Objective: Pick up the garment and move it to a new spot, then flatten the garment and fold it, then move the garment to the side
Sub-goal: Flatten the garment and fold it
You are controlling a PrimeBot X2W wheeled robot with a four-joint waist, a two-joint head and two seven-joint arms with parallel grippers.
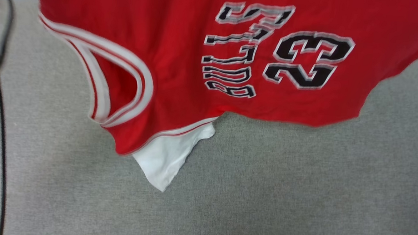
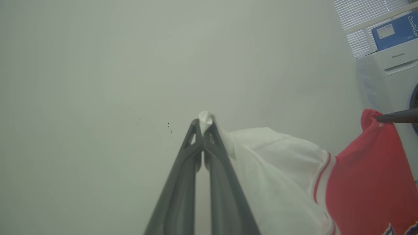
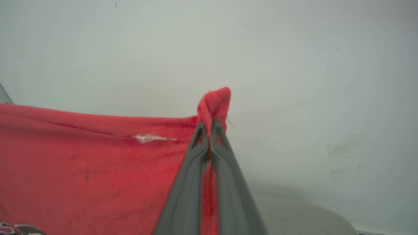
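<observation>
The first step, lifting and carrying to a new spot, is judged to be in hand: the red jersey-style garment [image 1: 183, 59] of soft cloth is held up in the air and hangs as a broad drape above the grey, felt-like surface [image 1: 262, 192], which it is not seen to touch in the head view. The left end effector [image 2: 204, 125] is closed tight, its two long dark fingers pressed together on a small peak of the white short sleeve [image 2: 274, 169]. The right end effector [image 3: 209, 127] is likewise fully closed, with a bunched red corner pinched at its tips; which part of the garment that corner belongs to cannot be told. Between the grips the upper edge is drawn fairly straight. The cloth is matte and slightly fuzzy, limp enough to sag in soft folds. Bold black lettering and numerals outlined in white [image 1: 280, 56] are carried on the hanging face, a curved opening is bordered by red-and-white stripe trim [image 1: 125, 77], and a white flap is left dangling to a point below the red hem. The next move is judged to call for both grips to be kept apart while the garment is lowered, so that it is laid out spread and not dropped in a heap, well clear of the thin black cable [image 1: 3, 157] at the surface's left side
</observation>
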